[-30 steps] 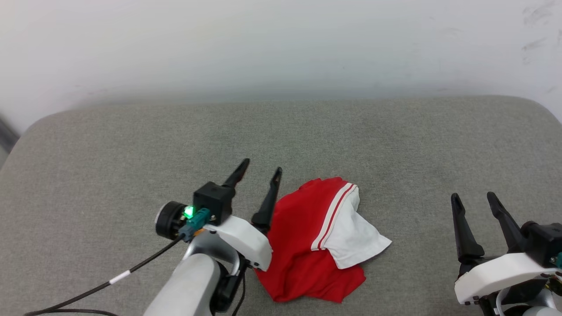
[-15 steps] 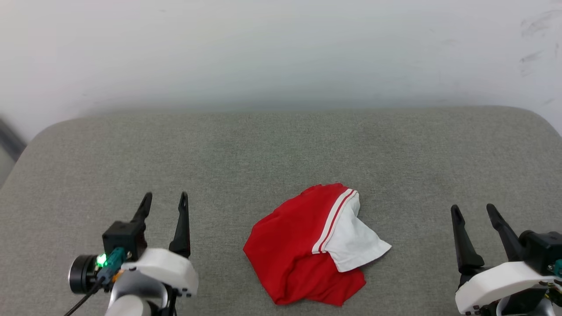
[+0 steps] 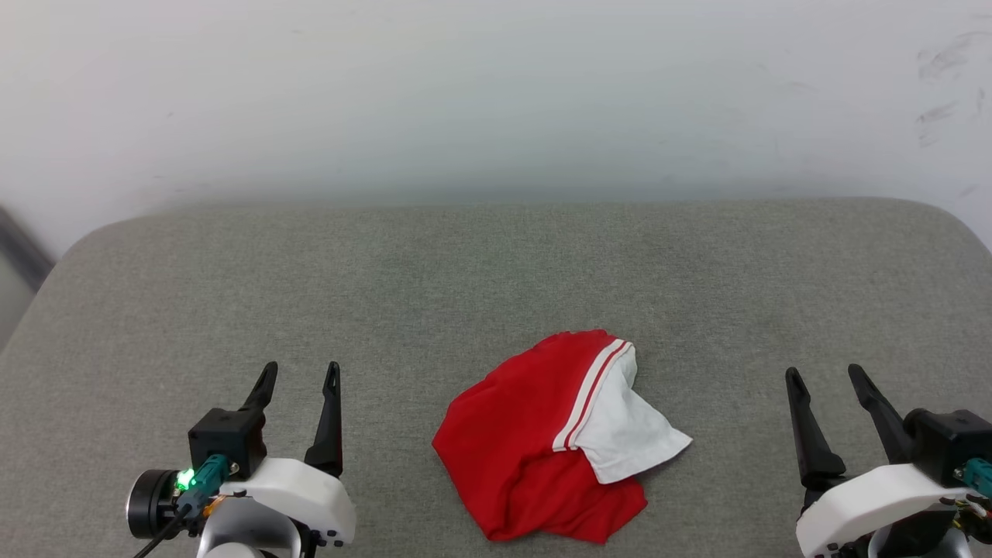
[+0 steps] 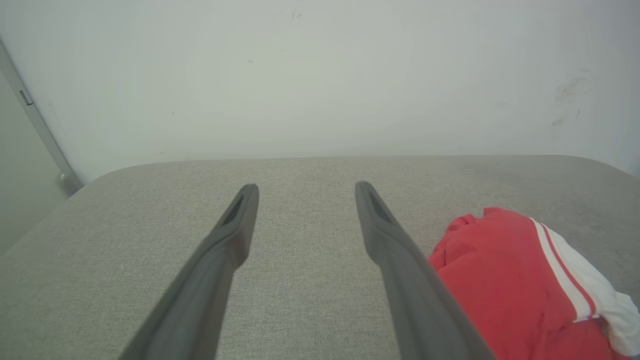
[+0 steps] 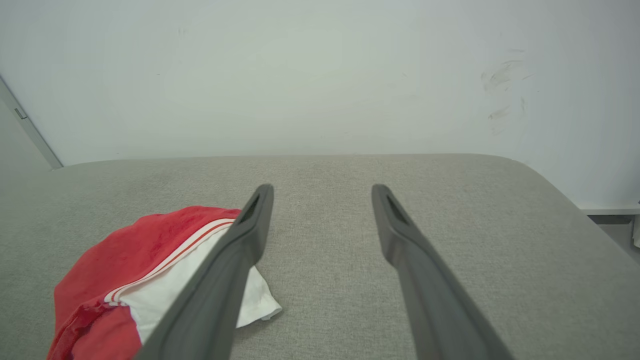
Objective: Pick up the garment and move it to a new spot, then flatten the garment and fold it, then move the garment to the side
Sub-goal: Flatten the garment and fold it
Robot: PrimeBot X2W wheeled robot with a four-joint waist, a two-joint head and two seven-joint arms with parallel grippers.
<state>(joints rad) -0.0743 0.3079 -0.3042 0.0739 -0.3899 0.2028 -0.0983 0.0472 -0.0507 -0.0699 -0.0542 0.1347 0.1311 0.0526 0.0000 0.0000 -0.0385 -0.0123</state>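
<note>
While left claw (image 3: 298, 373) and right claw (image 3: 823, 373) gape empty, the garment (image 3: 511, 434) lies bunched red, white sleeve (image 3: 628, 434) atop, by the surface's (image 3: 465, 271) front edge; room beyond.

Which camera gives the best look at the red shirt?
The head view: the whole shirt lies in sight, nothing across it. The left wrist view cuts it off at the frame's edge, partly behind a finger of the left claw. The right wrist view has a finger of the right claw across it.
</note>
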